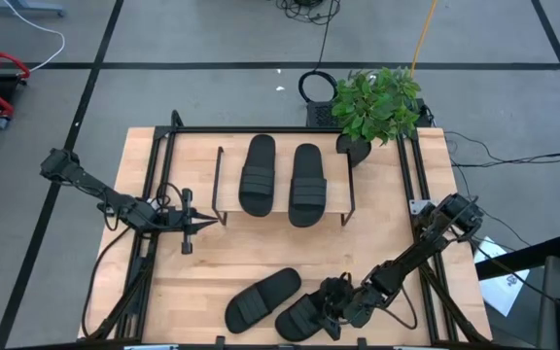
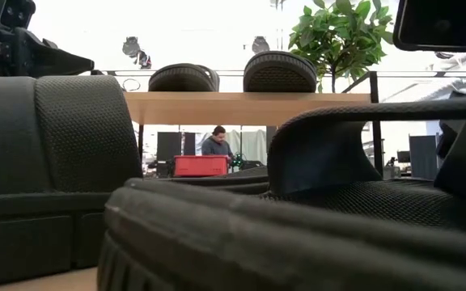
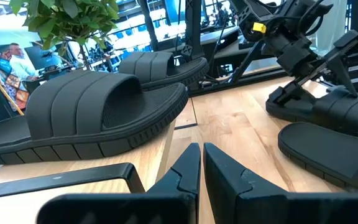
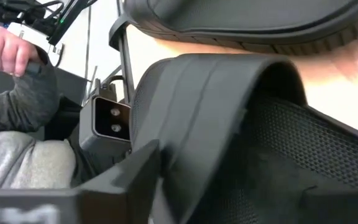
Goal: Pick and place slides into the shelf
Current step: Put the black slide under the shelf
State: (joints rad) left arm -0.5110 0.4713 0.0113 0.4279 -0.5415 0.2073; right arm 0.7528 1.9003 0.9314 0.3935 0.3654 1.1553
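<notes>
Two black slides (image 1: 257, 175) (image 1: 307, 185) lie side by side, soles down, on the shelf's (image 1: 338, 190) wooden top. Two more slides lie on the table near its front edge, one (image 1: 262, 298) to the left of the other (image 1: 301, 317). My right gripper (image 1: 332, 309) is at the right-hand one, slanting down. Its fingers stand wide, with the ribbed strap (image 4: 204, 124) between them. My left gripper (image 3: 201, 155) is shut and waits level over the table, left of the shelf. My right gripper has the strap's edge (image 4: 166, 143) of the front right slide between its fingers, one finger (image 4: 135, 177) outside the strap and the other on the side of the hollow under it. I cannot tell whether the fingers touch the strap. The slide's sole lies on the table.
A potted plant (image 1: 377, 102) stands at the table's far right corner, beside the shelf. Black frame rails (image 1: 149, 194) run along both table sides. A person's hand (image 4: 8, 50) shows beyond the near edge. Bare wood lies between the shelf and the front slides.
</notes>
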